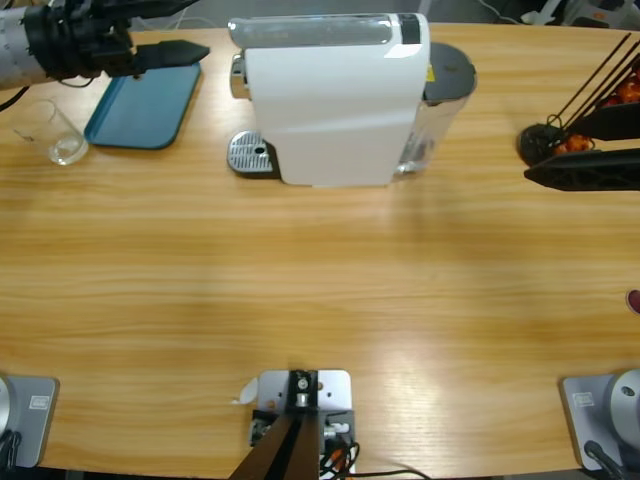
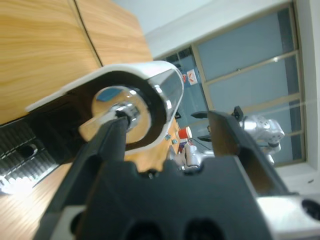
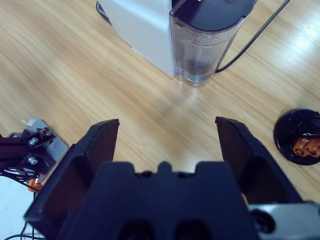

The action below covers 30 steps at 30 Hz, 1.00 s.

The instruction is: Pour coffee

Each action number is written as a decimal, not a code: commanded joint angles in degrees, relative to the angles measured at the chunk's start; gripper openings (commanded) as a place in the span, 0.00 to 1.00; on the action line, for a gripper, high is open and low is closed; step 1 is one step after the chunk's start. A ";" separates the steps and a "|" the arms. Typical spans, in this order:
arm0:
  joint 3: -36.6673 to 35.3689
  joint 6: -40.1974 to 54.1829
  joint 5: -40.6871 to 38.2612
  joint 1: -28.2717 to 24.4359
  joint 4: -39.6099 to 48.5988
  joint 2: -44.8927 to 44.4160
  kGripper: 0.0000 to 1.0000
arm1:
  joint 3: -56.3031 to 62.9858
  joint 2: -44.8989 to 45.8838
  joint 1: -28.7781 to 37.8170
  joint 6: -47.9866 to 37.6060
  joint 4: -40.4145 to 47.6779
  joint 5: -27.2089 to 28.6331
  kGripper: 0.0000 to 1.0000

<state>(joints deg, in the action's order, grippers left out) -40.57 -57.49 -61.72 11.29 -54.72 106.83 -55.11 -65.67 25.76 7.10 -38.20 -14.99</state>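
The white coffee machine (image 1: 335, 95) stands at the back middle of the table, with its metal drip tray (image 1: 250, 155) at its left end. A clear glass (image 1: 52, 133) stands upright at the far left. My left gripper (image 1: 188, 52) hovers over the blue tray, pointing at the machine. In the left wrist view it (image 2: 165, 130) is open and empty, facing the chrome spout (image 2: 125, 107) above the drip grid (image 2: 20, 147). My right gripper (image 3: 167, 135) is open and empty too, looking down at the machine's water tank (image 3: 210, 40). In the high view it (image 1: 560, 150) is at the right edge.
A blue tray (image 1: 145, 105) lies at the back left, between the glass and the machine. A black wire capsule stand (image 1: 545, 140) with orange-brown capsules sits at the right; its base (image 3: 299, 137) shows beside the right gripper. A black cable (image 3: 260, 30) runs behind the tank.
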 commanded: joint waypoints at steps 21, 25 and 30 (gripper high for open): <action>-3.84 -13.84 -4.36 2.19 -10.78 9.00 0.56 | 2.46 1.16 -0.54 -0.95 0.93 1.02 0.84; -4.64 -14.63 -5.26 2.86 -11.09 9.35 0.53 | 2.50 0.81 -0.54 -0.95 1.07 1.10 0.84; -5.52 -15.07 -5.34 3.44 -11.25 9.82 0.32 | 2.48 0.54 -0.54 -0.95 1.20 1.19 0.84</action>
<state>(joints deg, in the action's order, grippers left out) -44.63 -71.57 -65.97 13.69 -65.04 113.01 -54.59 -65.66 25.76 6.72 -37.81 -14.99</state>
